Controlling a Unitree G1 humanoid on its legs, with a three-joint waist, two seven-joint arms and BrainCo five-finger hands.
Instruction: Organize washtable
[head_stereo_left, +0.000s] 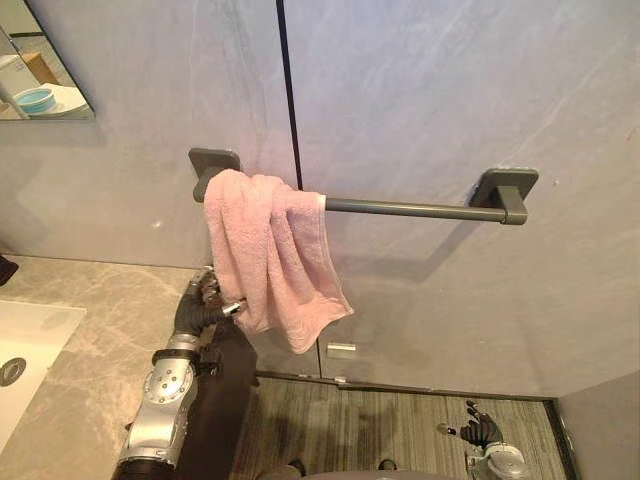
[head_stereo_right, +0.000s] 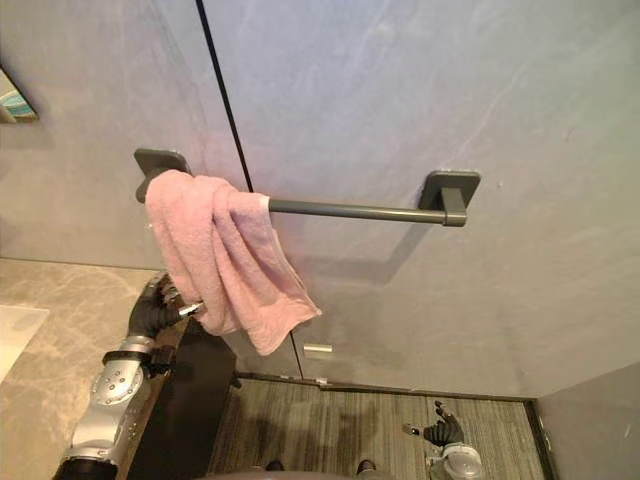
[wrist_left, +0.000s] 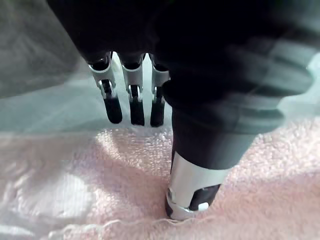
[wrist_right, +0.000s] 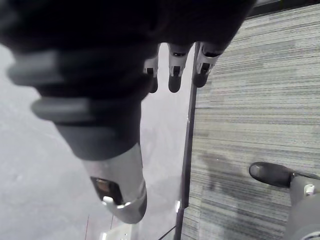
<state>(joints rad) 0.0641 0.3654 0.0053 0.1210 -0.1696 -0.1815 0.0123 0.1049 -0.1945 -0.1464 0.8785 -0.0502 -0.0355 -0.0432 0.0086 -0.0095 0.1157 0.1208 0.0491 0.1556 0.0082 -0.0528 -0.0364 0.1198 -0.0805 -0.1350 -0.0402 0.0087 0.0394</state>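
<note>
A pink towel (head_stereo_left: 265, 255) hangs bunched over the left end of a dark grey towel bar (head_stereo_left: 410, 209) fixed to the grey wall. My left hand (head_stereo_left: 200, 305) is raised to the towel's lower left edge. In the left wrist view its fingers (wrist_left: 135, 105) are straight above the cloth and its thumb (wrist_left: 192, 195) rests against the towel (wrist_left: 100, 190). It grips nothing. My right hand (head_stereo_left: 482, 430) hangs low over the striped floor, with relaxed fingers (wrist_right: 174, 80) that hold nothing.
A marble counter (head_stereo_left: 90, 330) with a white sink (head_stereo_left: 25, 345) lies at the left, under the corner of a mirror (head_stereo_left: 40, 70). A dark cabinet side (head_stereo_left: 225, 400) drops below the counter's edge. A small white plate (head_stereo_left: 341, 350) sits low on the wall.
</note>
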